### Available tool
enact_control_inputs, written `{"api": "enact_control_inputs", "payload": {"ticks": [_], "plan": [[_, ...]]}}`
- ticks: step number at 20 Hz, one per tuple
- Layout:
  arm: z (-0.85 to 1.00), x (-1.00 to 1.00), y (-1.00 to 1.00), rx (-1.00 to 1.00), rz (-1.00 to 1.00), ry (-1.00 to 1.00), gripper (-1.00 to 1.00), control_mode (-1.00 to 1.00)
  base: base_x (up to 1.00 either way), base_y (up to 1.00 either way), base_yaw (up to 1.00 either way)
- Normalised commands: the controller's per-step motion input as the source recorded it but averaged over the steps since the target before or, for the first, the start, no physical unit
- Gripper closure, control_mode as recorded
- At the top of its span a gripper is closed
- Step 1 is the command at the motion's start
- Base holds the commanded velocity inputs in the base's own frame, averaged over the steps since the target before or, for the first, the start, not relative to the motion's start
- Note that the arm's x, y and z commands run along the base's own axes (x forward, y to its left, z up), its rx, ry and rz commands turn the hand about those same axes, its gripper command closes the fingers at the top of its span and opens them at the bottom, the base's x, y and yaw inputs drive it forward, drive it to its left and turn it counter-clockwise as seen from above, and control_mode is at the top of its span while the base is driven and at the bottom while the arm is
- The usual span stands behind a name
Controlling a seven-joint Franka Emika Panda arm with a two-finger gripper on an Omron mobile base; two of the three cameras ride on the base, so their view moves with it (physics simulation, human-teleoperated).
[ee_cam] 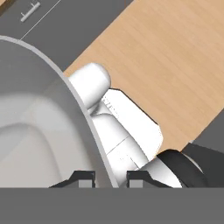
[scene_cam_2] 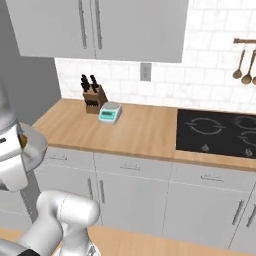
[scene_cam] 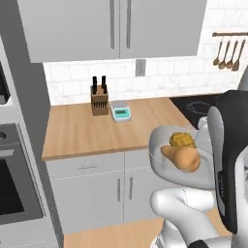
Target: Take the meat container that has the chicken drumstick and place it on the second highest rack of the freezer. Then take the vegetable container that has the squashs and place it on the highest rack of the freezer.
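The gripper [ee_cam: 103, 177] pinches the rim of the grey bowl [ee_cam: 39, 131], jaws closed on either side. The squash [scene_cam: 181, 157] lies inside, long axis from ten to four o'clock, apparently carried clear of the counter [scene_cam: 92, 133].

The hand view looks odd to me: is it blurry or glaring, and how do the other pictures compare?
Hand view: sharp, no glare, only soft shading inside the grey container, whose rim sits between the claw tips. Left base view: even light, faint shine on the squash. Right base view: flat light, soft shadow under the wall cabinets.
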Motion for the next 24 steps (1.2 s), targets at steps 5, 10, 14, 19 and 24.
{"api": "enact_control_inputs", "payload": {"ticks": [5,10,14,19,24], "plan": [[0.00,0.00,0.00,0.00,0.00,0.00,1.00,1.00,-0.12,1.00,0.00],[0.00,0.00,0.00,0.00,0.00,0.00,1.00,1.00,0.00,1.00,0.00],[0.00,0.00,0.00,0.00,0.00,0.00,1.00,1.00,0.00,1.00,0.00],[0.00,0.00,0.00,0.00,0.00,0.00,1.00,1.00,0.00,1.00,0.00],[0.00,0.00,0.00,0.00,0.00,0.00,1.00,1.00,-0.02,1.00,0.00]]}}
